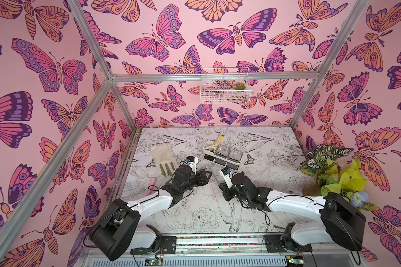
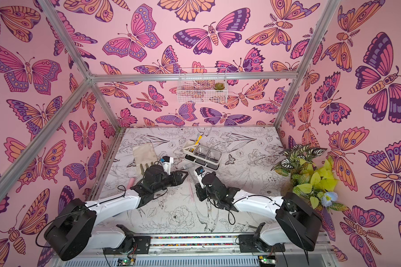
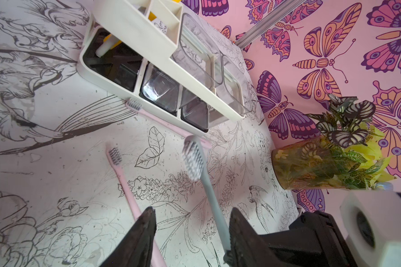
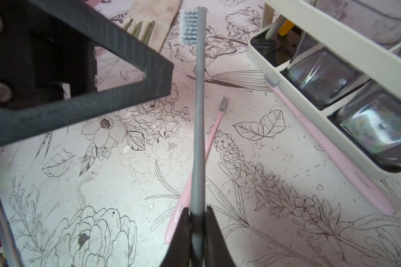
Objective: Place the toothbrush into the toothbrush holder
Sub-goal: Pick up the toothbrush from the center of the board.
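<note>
My right gripper (image 4: 197, 209) is shut on the handle end of a grey toothbrush (image 4: 199, 115), which it holds above the table with the bristle head pointing away. In the left wrist view the same grey toothbrush (image 3: 208, 191) runs between the jaws of my open left gripper (image 3: 193, 210). It lies close along one finger and well clear of the other. The toothbrush holder (image 1: 208, 152), a white caddy with two clear cups, stands just beyond both grippers. A yellow brush (image 1: 218, 139) stands in its slot end. In a top view the left gripper (image 1: 207, 174) and right gripper (image 1: 220, 185) nearly meet.
Two pink toothbrushes lie on the table, one (image 4: 214, 124) under the grey one and one (image 4: 329, 150) along the holder's base. A glove (image 1: 163, 157) and a pink tube (image 1: 152, 185) lie to the left. A potted plant (image 1: 329, 171) stands at the right, and a wire basket (image 1: 225, 85) hangs on the back wall.
</note>
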Action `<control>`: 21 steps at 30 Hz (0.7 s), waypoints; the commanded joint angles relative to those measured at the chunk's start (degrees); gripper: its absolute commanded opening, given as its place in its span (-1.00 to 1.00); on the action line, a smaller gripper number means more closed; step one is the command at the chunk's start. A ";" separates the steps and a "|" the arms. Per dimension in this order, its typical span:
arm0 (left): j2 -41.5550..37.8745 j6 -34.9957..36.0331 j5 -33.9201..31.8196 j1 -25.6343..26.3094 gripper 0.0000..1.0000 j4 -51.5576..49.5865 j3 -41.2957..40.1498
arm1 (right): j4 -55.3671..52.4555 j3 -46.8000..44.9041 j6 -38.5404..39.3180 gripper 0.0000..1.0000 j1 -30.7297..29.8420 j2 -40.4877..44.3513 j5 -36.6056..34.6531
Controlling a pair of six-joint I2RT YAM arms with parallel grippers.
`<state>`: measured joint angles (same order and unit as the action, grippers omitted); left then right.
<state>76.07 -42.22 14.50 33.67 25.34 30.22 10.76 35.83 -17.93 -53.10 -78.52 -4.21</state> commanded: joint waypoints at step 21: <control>2.65 3.77 0.09 -0.03 -0.42 2.65 2.60 | 0.52 2.96 1.34 -0.74 -2.44 0.43 -0.28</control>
<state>77.84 -39.83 14.15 33.67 27.05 32.01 10.98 36.93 -17.52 -54.96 -78.52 -4.21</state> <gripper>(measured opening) 0.320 0.130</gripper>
